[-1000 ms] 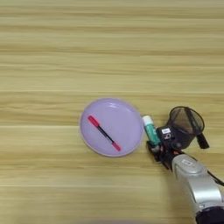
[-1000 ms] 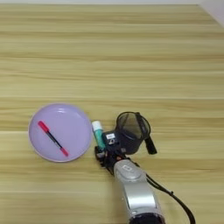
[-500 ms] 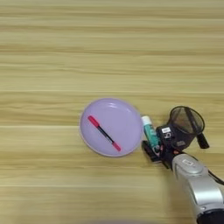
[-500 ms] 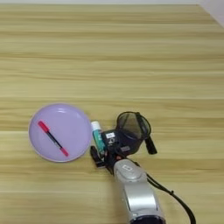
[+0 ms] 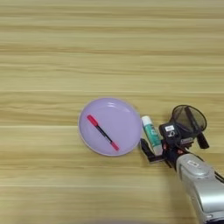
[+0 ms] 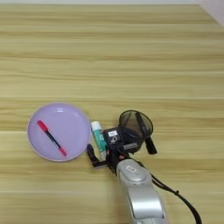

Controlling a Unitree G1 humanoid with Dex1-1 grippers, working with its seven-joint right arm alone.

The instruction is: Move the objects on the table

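While the white tube lies between purple plate and mesh cup, the claw straddles it, fingers spread, seemingly releasing it.

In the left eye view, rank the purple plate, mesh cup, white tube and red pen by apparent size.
1. purple plate
2. black wire-mesh cup
3. red pen and white tube: pen longer, tube thicker, too close to rank.
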